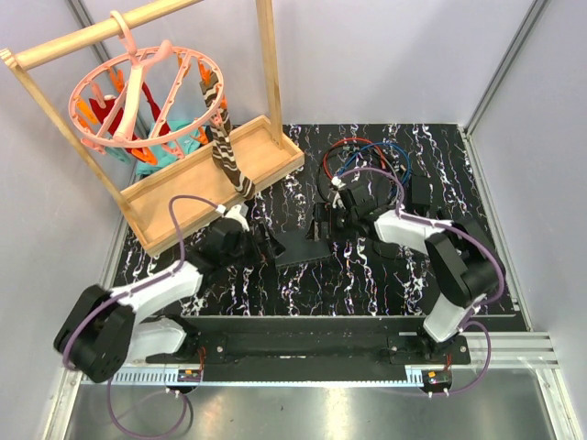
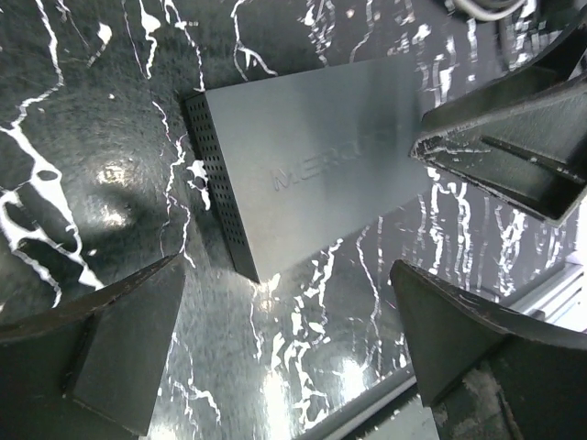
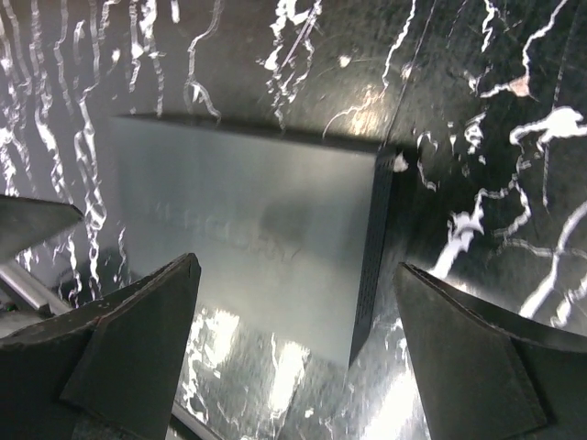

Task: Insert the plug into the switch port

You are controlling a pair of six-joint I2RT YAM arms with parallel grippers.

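Left gripper (image 2: 284,367): jaws apart, empty, hanging over the left end of the switch (image 2: 321,174). Right gripper (image 3: 293,367): jaws apart too, empty, over the opposite end of the same box. One of its fingers shows at the top right of the left wrist view, so the two heads sit close together above the switch.

The switch lies flat on the marbled black mat (image 1: 367,284), mid-table between the arms. The wrist views show only its top face and perforated short ends. The switch port isn't visible, and I can't tell which long edge carries it.

Risks, as I judge them:
1. Neither arm holds the plug and I can't pick it out. It's probably one end of the cable tangle (image 1: 362,158) just beyond the right gripper. Red, blue and black loops overlap, so grabbing one could drag the rest, or the adapter block (image 1: 421,190) beside them.
2. The box looks loose on a glossy mat — push a plug in with nothing pinning it and it slides away.
3. Two grippers crowd one small box — they could collide if both descend.
4. The port side is unverified, and a tilted plug would jam on the rim.

The wooden rack (image 1: 211,179) at far left looks out of the way.
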